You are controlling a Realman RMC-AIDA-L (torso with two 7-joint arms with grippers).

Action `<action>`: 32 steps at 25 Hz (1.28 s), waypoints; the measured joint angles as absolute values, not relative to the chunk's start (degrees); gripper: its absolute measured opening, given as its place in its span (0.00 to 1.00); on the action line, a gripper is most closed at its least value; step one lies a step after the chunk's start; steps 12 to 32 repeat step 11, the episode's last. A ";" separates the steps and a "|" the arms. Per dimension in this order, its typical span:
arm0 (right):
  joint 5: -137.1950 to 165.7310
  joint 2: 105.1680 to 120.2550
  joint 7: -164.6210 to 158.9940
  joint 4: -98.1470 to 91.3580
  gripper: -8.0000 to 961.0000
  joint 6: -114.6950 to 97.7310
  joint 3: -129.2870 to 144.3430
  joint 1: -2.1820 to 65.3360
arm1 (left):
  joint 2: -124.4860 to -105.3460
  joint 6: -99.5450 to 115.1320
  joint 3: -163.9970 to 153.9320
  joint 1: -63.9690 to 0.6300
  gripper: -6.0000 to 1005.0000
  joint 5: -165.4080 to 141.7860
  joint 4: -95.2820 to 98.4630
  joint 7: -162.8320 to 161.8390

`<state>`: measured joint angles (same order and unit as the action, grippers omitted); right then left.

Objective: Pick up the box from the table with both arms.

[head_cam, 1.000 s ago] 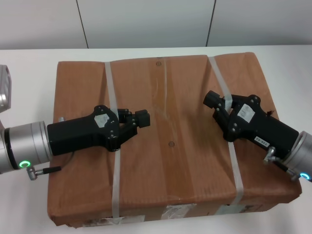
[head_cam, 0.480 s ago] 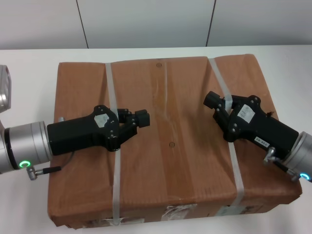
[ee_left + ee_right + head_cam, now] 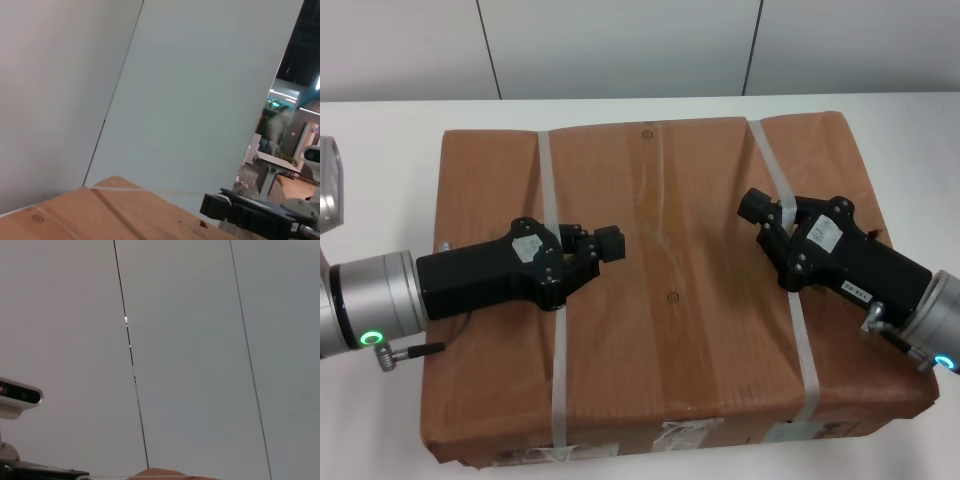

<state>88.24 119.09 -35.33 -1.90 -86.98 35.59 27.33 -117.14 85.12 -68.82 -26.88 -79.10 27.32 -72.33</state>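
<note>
- The box (image 3: 670, 300) hung from its straps just above the table (image 3: 380, 125), filling most of the head view, with its labelled side facing the robot.
- We judged the lift as accomplished: the box was raised by its two straps, and neither arm was placed at a side of the box.
- The left gripper (image 3: 603, 243) was over the top face of the box, beside the left strap (image 3: 555, 330). Its fingers looked nearly together and held the strap; we could not tell whether they were fully clenched.
- The right gripper (image 3: 757, 206) was over the top face near the right strap (image 3: 800, 340). It was closed on the strap.
- We could not tell whether either gripper touched the paper or hung just above it.
- Remaining, in our judgement: keeping hold of both straps so that the box stays raised.
- Count: one box, one table, two straps, two grippers, and at least two white labels (image 3: 692, 432) along the near side.
</note>
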 joint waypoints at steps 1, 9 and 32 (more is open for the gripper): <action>88.24 119.09 -35.33 -1.88 0.04 -86.96 35.59 27.33 | -117.15 85.01 -68.82 -26.88 0.08 -79.10 27.33 -72.33; 88.25 119.09 -35.33 -1.83 0.04 -86.25 35.60 27.34 | -117.16 84.89 -68.82 -26.88 0.08 -79.10 27.27 -72.34; 88.24 119.09 -35.33 -1.84 0.04 -86.25 35.63 27.39 | -117.16 84.83 -68.82 -26.89 0.08 -79.10 27.26 -72.37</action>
